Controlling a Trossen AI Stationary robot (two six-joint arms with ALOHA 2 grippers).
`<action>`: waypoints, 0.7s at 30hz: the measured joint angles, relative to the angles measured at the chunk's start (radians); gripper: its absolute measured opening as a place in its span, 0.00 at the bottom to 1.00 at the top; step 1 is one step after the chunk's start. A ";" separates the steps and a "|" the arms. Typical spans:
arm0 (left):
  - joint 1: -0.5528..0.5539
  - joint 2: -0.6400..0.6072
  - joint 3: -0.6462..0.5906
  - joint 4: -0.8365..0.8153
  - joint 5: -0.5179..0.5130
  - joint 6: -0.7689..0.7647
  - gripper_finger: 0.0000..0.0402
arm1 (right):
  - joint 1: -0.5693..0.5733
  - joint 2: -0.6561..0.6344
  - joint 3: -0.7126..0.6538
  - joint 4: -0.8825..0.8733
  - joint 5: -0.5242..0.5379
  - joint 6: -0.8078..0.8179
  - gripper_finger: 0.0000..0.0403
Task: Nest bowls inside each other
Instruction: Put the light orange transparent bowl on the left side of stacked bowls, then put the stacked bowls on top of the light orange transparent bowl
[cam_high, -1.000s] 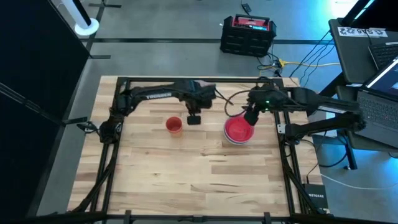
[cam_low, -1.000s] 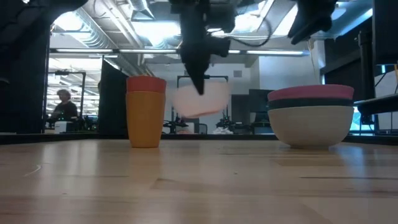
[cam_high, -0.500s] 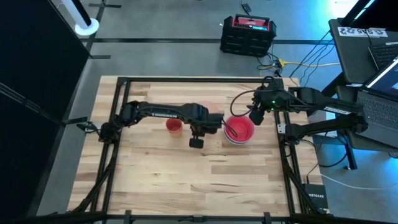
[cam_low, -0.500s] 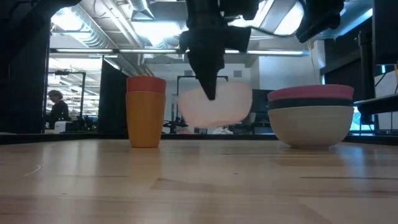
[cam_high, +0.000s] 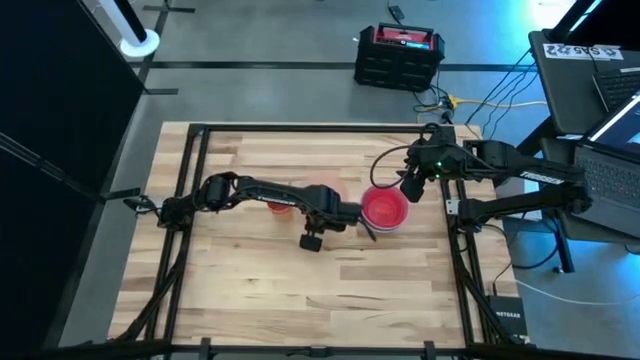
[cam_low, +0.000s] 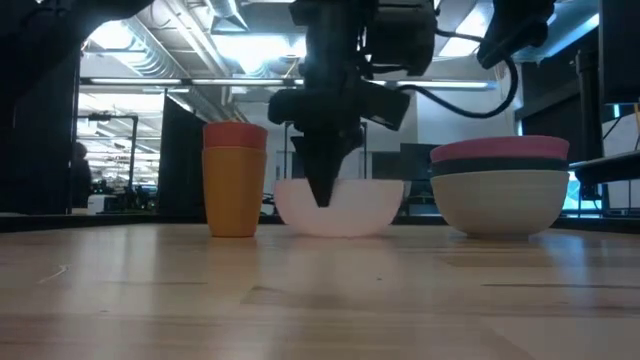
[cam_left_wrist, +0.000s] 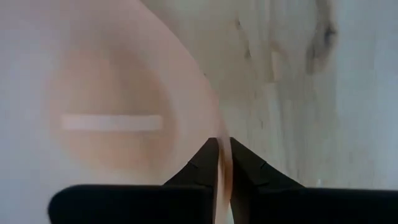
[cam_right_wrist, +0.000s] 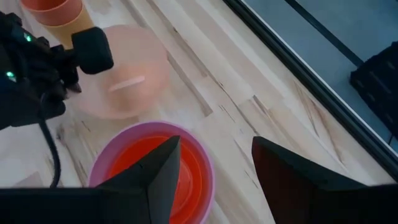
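A light pink bowl (cam_low: 340, 208) stands upright between the cups and the stack, its bottom at the tabletop. My left gripper (cam_low: 322, 195) points straight down and is shut on it. The bowl also shows in the right wrist view (cam_right_wrist: 127, 74). A red cup sits inside an orange cup (cam_low: 235, 180) to its left. To its right is a stack (cam_low: 500, 185): white-mint bowl at the bottom, dark teal above, mauve-pink on top, with a red bowl (cam_high: 383, 208) inside. My right gripper (cam_high: 408, 188) hangs open above the stack's far right side. My left gripper pinches the pink bowl's rim (cam_left_wrist: 219, 144) on the bowl's near side, one finger (cam_left_wrist: 204, 167) inside the bowl and the other outside. The fingers come from above, pointing down. The bowl sits upright and level, its bottom on the table as far as the low view shows.
The wooden table (cam_high: 300, 290) has open room across its near half. A black metal frame (cam_high: 190, 140) runs along the edges. My left arm (cam_high: 250, 188) stretches over the cups. A laptop and cables lie off the table to the right.
My left gripper has carried the pink bowl toward the table's near edge and down, rolling a little. The bowl, earlier hanging clear of the table behind the cups, now stands low between the cups and the stack. My right gripper has kept still.
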 joint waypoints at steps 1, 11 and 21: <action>-0.002 -0.003 0.000 0.013 0.010 0.006 0.04 | 0.000 0.000 0.000 -0.001 -0.002 -0.001 0.46; 0.002 -0.050 0.095 -0.050 -0.054 0.042 0.20 | 0.000 0.018 0.000 0.010 -0.018 -0.030 0.46; 0.016 -0.109 0.247 -0.186 -0.200 0.080 0.30 | -0.001 0.046 0.000 0.026 -0.036 -0.070 0.46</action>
